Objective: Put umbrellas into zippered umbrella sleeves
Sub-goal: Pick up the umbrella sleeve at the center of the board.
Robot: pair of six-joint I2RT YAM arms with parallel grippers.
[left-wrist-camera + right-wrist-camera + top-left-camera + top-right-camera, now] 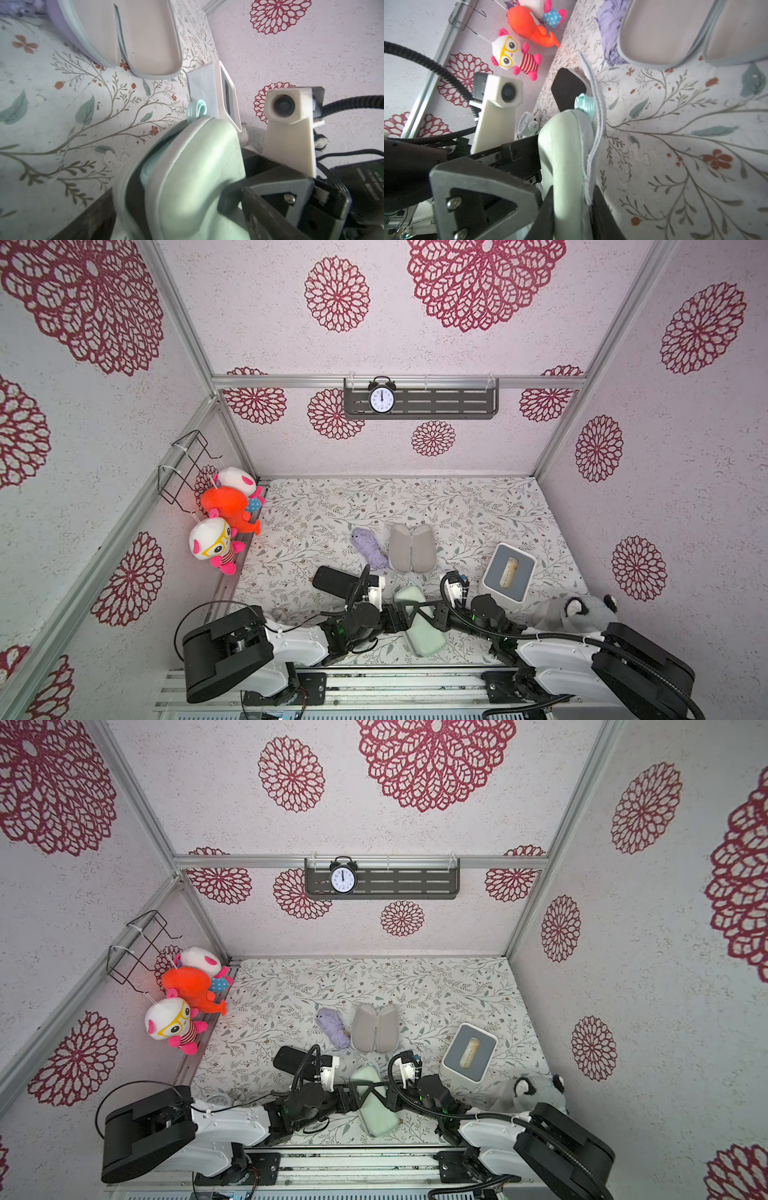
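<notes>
Okay, your right gripper (572,214) is pinching the mint green sleeve (562,158) across its thickness. The jaws are narrow and pressing on the shell, and one finger is trapping the grey strap (596,124). Your left gripper (409,614) is facing it with jaws spread wide around the same sleeve and, as far as I'm seeing, not biting. That sleeve is lying just in front of the lilac sleeve (411,547), which is gaping open with nothing inside. The lilac umbrella (368,549) is resting against the lilac sleeve's left flank. The black sleeve (332,581) is lying closed, in front of it and to the left. I'm reckoning the shell is stiff, light and a bit slick. So you're wanting flat pads on its broad faces near the middle, keeping off the rounded ends and the strap. The umbrella is looking soft and squashy, so you're better off taking it round its middle. Whether anything is sitting inside the mint sleeve, I cannot tell.
</notes>
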